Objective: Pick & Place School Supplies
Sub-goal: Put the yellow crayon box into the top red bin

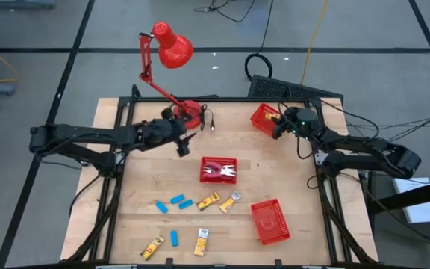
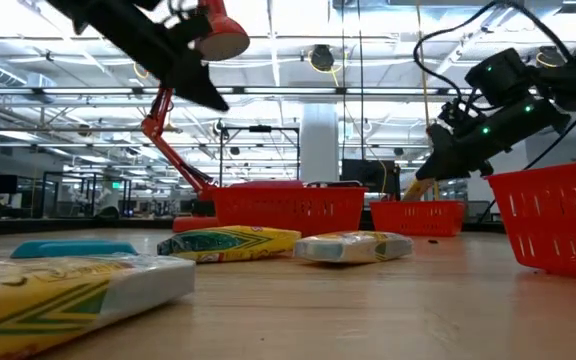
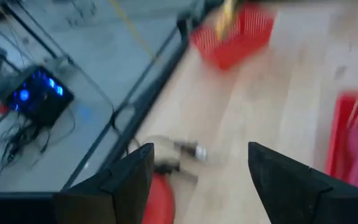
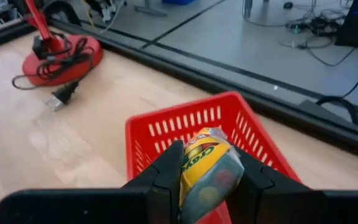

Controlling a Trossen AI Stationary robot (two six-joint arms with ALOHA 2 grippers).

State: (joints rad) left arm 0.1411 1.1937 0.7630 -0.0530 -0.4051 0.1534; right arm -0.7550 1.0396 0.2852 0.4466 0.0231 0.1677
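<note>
My right gripper [image 4: 207, 163] is shut on a yellow-and-white packet [image 4: 202, 168] and hangs over the far right red basket [image 1: 261, 117]. In the low view the right gripper [image 2: 436, 165] is well above the table. My left gripper [image 1: 184, 144] is open and empty, raised near the lamp base [image 1: 189, 112], between it and the centre basket [image 1: 219, 169]. That basket holds red-handled metal tools [image 1: 216, 172]. Blue blocks [image 1: 178, 200] and more yellow packets [image 1: 208, 200] lie flat on the near half of the table. My right gripper pinches the yellow-and-white packet between its two fingers [image 4: 169, 168], which press on its two broad faces [image 4: 194, 158]. The fingers slant down from the table's right. The packet is lifted clear and sticks out past the fingertips [image 2: 418, 188] above the basket's opening.
A red desk lamp [image 1: 172, 45] stands at the far edge; its cord and plug [image 3: 188, 149] lie beside the base. A third red basket [image 1: 269, 221] sits near the right front. Bare wood shows between the centre basket and the far right one.
</note>
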